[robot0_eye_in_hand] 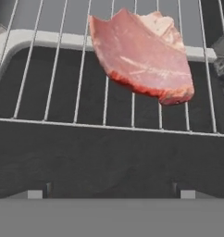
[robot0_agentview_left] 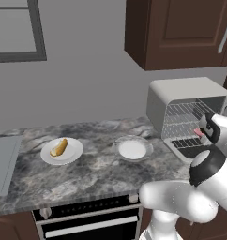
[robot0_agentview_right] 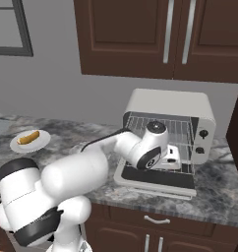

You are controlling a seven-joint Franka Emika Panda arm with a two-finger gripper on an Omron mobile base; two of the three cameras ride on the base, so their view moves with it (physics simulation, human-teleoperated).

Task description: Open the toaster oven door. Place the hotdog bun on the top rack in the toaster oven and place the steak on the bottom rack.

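The light grey toaster oven (robot0_agentview_left: 181, 93) (robot0_agentview_right: 170, 106) stands on the counter with its door (robot0_agentview_left: 192, 146) (robot0_agentview_right: 155, 178) folded down flat. In the hand view the pinkish-red steak (robot0_eye_in_hand: 141, 58) lies on the wires of the bottom rack (robot0_eye_in_hand: 63, 92); it also peeks out in pink (robot0_agentview_left: 198, 132). My gripper (robot0_eye_in_hand: 111, 193) (robot0_agentview_right: 172, 155) is at the oven mouth, open, its fingertips (robot0_eye_in_hand: 37, 193) wide apart and clear of the steak. The top rack (robot0_agentview_left: 183, 110) (robot0_agentview_right: 177, 125) is bare. The golden hotdog bun (robot0_agentview_left: 59, 147) (robot0_agentview_right: 28, 137) rests on a white plate (robot0_agentview_left: 74, 153) far to the left.
An empty white bowl (robot0_agentview_left: 132, 149) sits on the marble counter (robot0_agentview_left: 87, 178) between the plate and the oven. A black built-in oven (robot0_agentview_left: 87, 220) is under the counter. Dark cabinets (robot0_agentview_left: 181, 33) hang overhead. A grey sink edge (robot0_agentview_left: 3, 164) is at the far left.
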